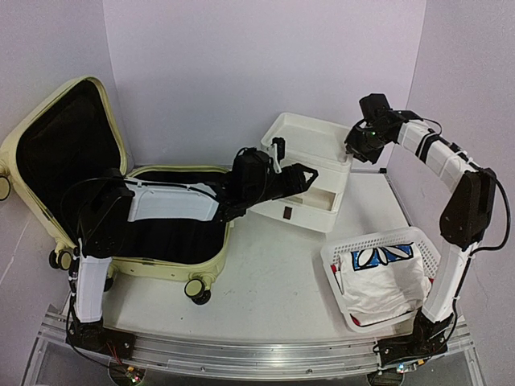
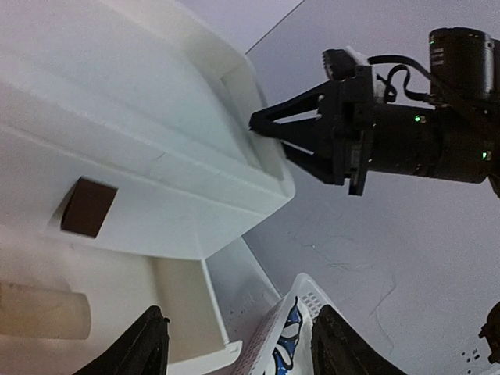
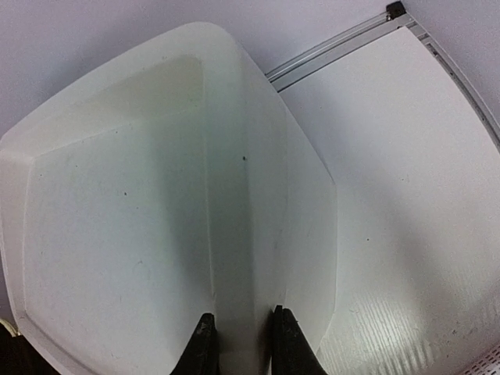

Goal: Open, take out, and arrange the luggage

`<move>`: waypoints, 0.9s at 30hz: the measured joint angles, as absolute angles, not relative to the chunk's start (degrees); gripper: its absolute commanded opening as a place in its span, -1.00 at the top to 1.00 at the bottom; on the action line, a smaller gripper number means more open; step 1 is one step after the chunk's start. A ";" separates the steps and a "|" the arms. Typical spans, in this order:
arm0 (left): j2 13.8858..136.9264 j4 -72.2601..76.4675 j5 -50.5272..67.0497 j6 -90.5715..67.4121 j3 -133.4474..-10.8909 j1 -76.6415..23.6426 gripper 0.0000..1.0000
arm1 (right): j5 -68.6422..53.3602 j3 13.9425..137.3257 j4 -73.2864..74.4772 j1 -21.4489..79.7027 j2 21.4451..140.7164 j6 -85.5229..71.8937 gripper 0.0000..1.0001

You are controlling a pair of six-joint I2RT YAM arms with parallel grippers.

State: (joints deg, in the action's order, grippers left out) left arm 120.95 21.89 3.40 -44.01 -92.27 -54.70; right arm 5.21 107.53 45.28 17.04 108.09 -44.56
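On the table's (image 1: pixel 273 273) left side, the suitcase (image 1: pixel 161 268) is lying wide open. Its bottom half is resting flat w/ the black lining facing up, and the lid half is standing up at the back-left, leaning twd the wall. The wheels (image 1: pixel 197 289) are sitting along the near edge.

The L arm is stretching across the open bottom half, w/ the left gripper (image 1: pixel 296 163) hanging just in front of the white drawer box (image 1: pixel 299 127) at mid-table. The L wrist view is showing its fingers (image 2: pixel 148 344) partly open and holding nothing, pointing at the box front. One drawer (image 1: pixel 318 201) is sitting partly pulled out. A brown square tag (image 2: pixel 88 207) is showing on one of the fronts, and a cream roll (image 2: pixel 39 311) appears to be lying inside the drawer, though I can't say for sure.

The R arm is arching over from the right side. The right gripper (image 1: pixel 354 149) is pinching the raised rim of the box's top tray on the right side. The R wrist view is showing the fingertips (image 3: pixel 205 348) pressed close on either side of that rim.

Near the R arm's base, a white mesh basket (image 1: pixel 378 240) is holding a white cloth (image 1: pixel 386 285) w/ blue print. It is sitting well apart from the suitcase.
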 measured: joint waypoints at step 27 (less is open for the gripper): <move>100.66 15.27 4.23 -46.33 -66.81 -55.92 0.81 | 1.96 103.39 45.54 18.72 104.49 -45.36 1.00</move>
